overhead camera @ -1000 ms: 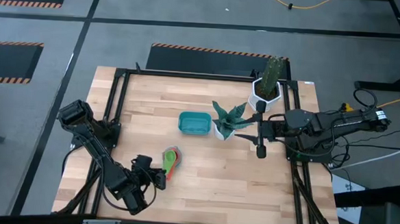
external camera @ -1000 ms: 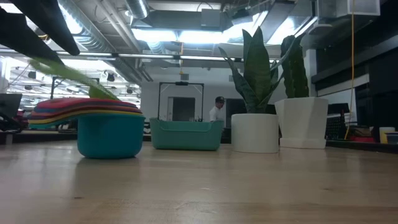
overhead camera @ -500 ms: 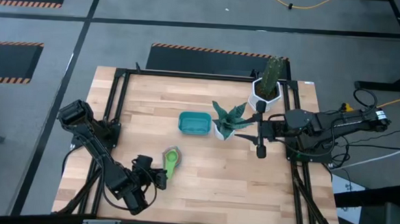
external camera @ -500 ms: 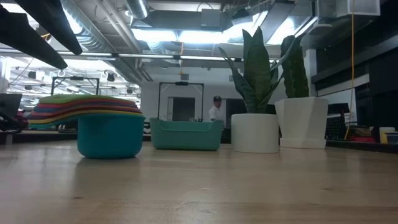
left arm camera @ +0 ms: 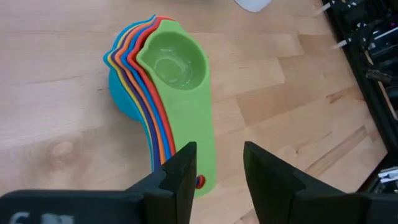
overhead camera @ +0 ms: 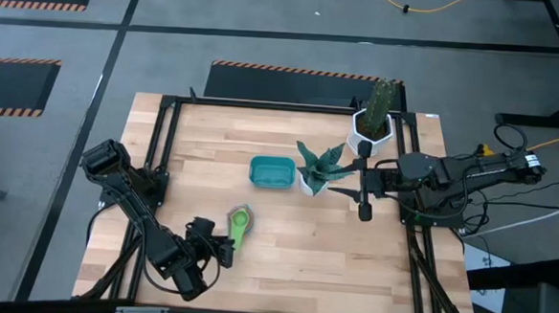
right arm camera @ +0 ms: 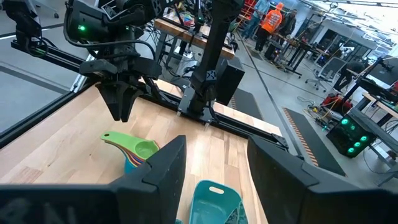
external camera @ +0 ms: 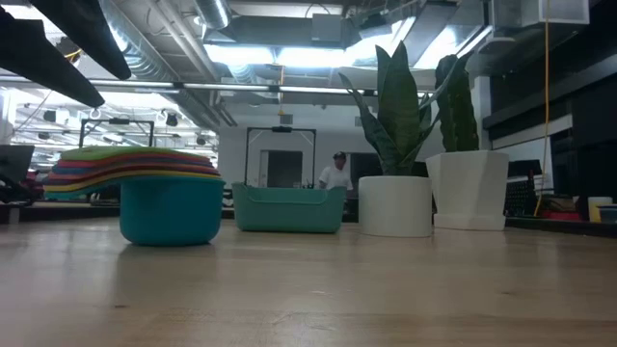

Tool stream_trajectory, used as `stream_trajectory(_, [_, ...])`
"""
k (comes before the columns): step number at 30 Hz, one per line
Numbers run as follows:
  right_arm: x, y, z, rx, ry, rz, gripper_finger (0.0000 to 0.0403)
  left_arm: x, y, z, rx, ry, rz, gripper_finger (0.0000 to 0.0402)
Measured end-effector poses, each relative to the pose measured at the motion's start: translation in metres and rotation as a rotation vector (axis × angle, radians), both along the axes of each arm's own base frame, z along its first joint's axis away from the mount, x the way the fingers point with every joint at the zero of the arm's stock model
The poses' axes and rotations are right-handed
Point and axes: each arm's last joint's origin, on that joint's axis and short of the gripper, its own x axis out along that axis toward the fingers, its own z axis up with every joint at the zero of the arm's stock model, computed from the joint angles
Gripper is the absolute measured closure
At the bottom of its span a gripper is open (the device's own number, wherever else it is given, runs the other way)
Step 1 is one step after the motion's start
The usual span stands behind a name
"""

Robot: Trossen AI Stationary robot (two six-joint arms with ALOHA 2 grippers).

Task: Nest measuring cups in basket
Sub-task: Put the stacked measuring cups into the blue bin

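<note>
The measuring cups (overhead camera: 239,226) stand nested in one stack on the table's near left part, a green cup (left arm camera: 180,68) on top and a teal cup (external camera: 172,210) at the bottom. Their handles (left arm camera: 186,143) fan out toward my left gripper (left arm camera: 217,177). That gripper is open, just above the green handle's end and clear of it; it also shows in the high view (overhead camera: 219,252). The teal basket (overhead camera: 271,171) sits empty at mid-table, also seen in the low view (external camera: 289,209). My right gripper (overhead camera: 350,191) hangs open and raised at the right, beside the plants.
A white pot with a spiky green plant (overhead camera: 317,170) stands right of the basket, and a white cactus pot (overhead camera: 372,123) behind it. Black frame rails (overhead camera: 165,150) edge the table. Bare wood lies between stack and basket. A person (external camera: 335,173) stands in the room beyond.
My left gripper has let go of the green cup. The cup's handle, which slanted up toward the fingers, has dropped level, so the cup now rests nested on top of the stack. The gripper itself stays in place above the handle ends.
</note>
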Motion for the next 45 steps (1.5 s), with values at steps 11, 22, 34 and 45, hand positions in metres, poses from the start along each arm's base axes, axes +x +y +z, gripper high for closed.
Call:
stream_trajectory(11, [0.0,0.0,0.0,-0.001,0.002,0.0,0.0227,-0.018,0.022,0.04,-0.027,-0.007,-0.008,0.026])
stream_trajectory(22, [0.0,0.0,0.0,-0.001,0.005,0.0,0.0227,-0.079,0.086,0.114,0.029,0.118,-0.284,0.0259])
stream_trajectory(34, [0.0,0.0,0.0,-0.001,0.004,0.0,0.0227,-0.113,0.124,0.138,0.016,0.074,-0.322,0.0249])
stream_trajectory(45, [0.0,0.0,0.0,-0.001,0.004,0.0,0.0227,-0.113,0.124,0.138,0.013,0.076,-0.324,0.0163])
